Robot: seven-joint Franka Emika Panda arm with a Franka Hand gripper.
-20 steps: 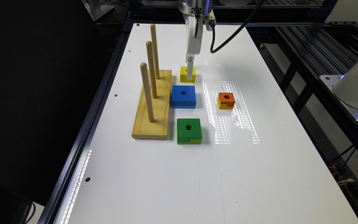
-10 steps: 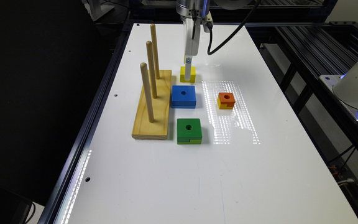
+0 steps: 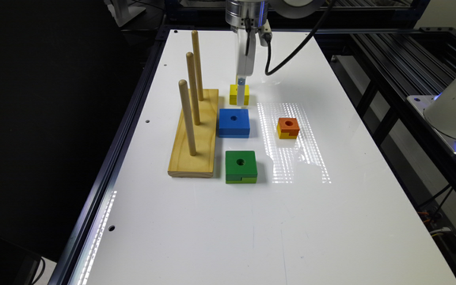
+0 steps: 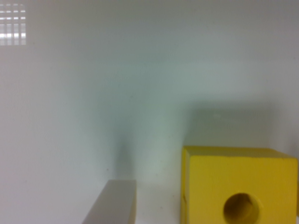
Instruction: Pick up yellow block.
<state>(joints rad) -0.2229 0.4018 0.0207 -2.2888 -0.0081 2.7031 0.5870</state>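
The yellow block is a small all-yellow cube with a round hole in its top, resting on the white table just beyond the blue block. My gripper hangs straight down over it, one finger reaching down across the block's near face in the exterior view. In the wrist view the yellow block is close up, and one grey finger stands beside it with a strip of table between them. The jaws are open and hold nothing.
A wooden base with three upright pegs stands toward the exterior view's left of the blocks. A green block with a lime base lies nearest the camera. An orange-topped block sits to the right. The arm's black cable hangs behind.
The gripper has come down a little, so its finger now reaches lower over the yellow block. No block has moved.
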